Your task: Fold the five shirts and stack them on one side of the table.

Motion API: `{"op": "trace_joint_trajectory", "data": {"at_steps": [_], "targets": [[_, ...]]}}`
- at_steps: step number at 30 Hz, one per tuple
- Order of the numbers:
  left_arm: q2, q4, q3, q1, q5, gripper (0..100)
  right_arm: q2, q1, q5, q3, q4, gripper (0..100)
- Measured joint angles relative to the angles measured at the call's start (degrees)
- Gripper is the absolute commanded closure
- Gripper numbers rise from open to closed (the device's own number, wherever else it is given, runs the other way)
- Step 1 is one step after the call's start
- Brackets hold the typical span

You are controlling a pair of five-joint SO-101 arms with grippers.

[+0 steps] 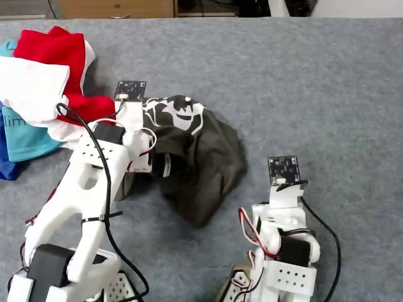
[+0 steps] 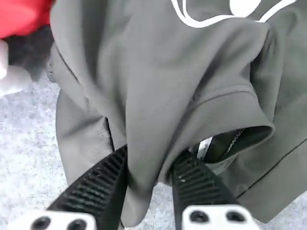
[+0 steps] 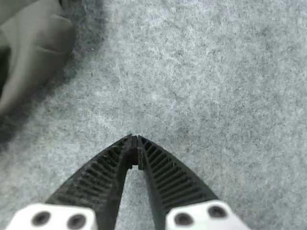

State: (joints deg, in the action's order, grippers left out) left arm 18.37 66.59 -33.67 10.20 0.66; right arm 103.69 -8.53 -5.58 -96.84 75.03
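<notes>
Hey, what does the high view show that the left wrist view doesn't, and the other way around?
High view: the white shirt, teal shirt and blue shirt piled at the left of the table, and the right arm near the front edge. Left wrist view: the left gripper pinching a fold of the black shirt, its collar opening close by. Both: the black shirt, the red shirt and the table.

dark shirt with white print: crumpled, unfolded, mid-table. red shirt, white shirt, teal shirt, blue shirt: heaped at far-left edge.
</notes>
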Motion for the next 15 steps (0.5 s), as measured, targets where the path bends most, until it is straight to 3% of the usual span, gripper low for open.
{"op": "trace_joint_trajectory", "data": {"at_steps": [15], "targets": [[0.2,0.0,-1.1,-3.3,0.0,89,0.0,0.0,0.0,0.0,0.0,99.3]]}}
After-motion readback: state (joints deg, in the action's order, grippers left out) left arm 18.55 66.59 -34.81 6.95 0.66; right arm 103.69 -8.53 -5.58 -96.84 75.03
